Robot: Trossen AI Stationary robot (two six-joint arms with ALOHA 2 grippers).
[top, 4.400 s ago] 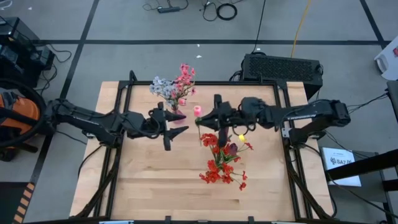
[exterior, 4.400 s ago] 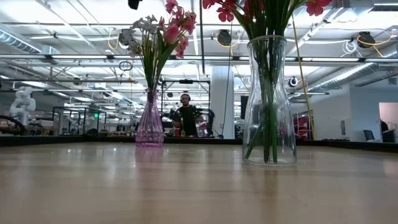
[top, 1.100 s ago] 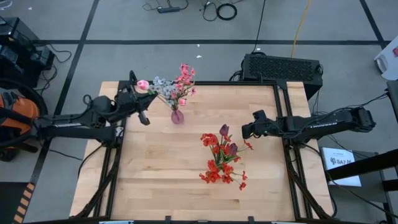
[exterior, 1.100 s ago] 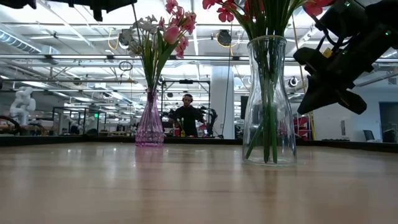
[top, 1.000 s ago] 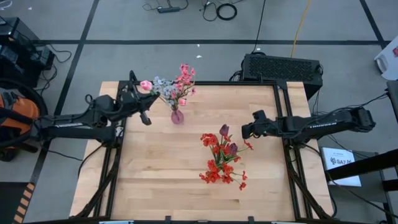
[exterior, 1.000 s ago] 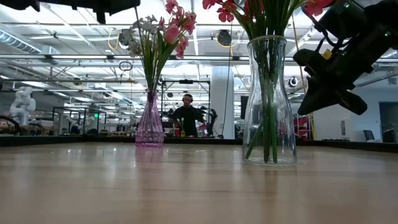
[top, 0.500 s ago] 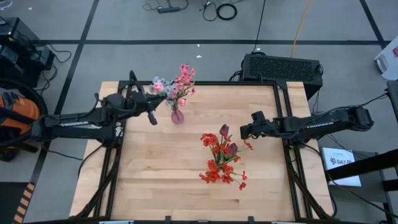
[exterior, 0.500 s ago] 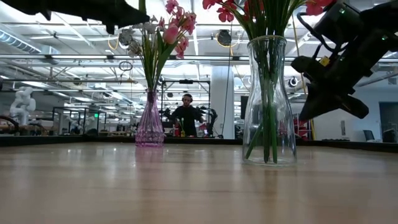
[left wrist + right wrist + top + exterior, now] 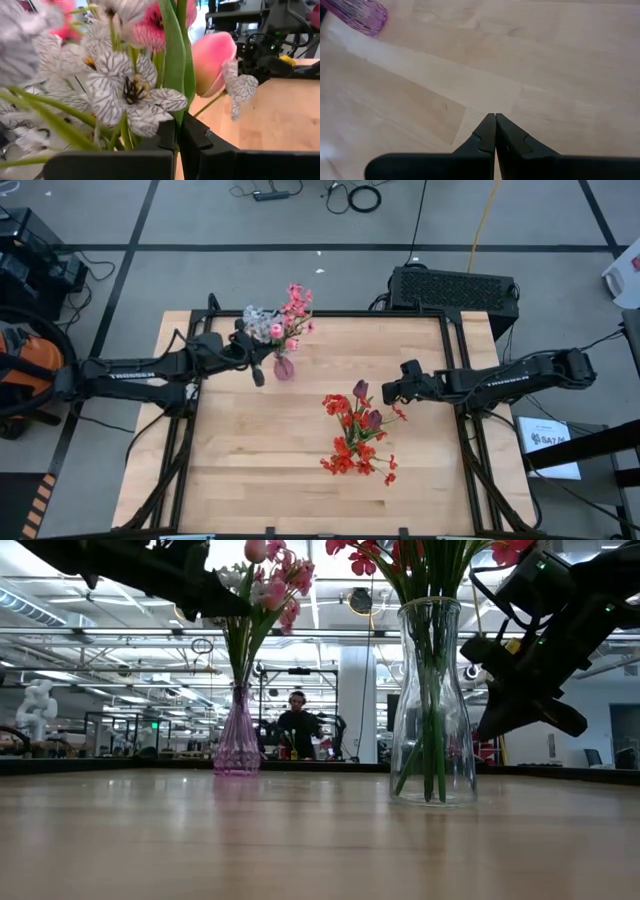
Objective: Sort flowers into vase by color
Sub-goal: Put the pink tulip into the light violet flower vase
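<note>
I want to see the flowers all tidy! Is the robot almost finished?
Nearly. The red flowers already stand in the clear vase, and pink and white ones fill the purple vase. The left pincer, shut on a green stem, is bringing a pink bud to that bunch. It still has to let go. The right pincer is shut and empty.

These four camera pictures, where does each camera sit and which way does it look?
High view: above the table, looking straight down; both arms show, left claw by the purple vase, right claw near the clear vase.
Low view: at tabletop height, looking level across at both vases and the room; arms enter from above.
Left wrist view: on the left arm, looking past its shut fingers gripping a pink bud stem.
Right wrist view: on the right arm, facing bare wood past shut fingers.
Shared: the purple vase shows in the high, low and right wrist views.
</note>
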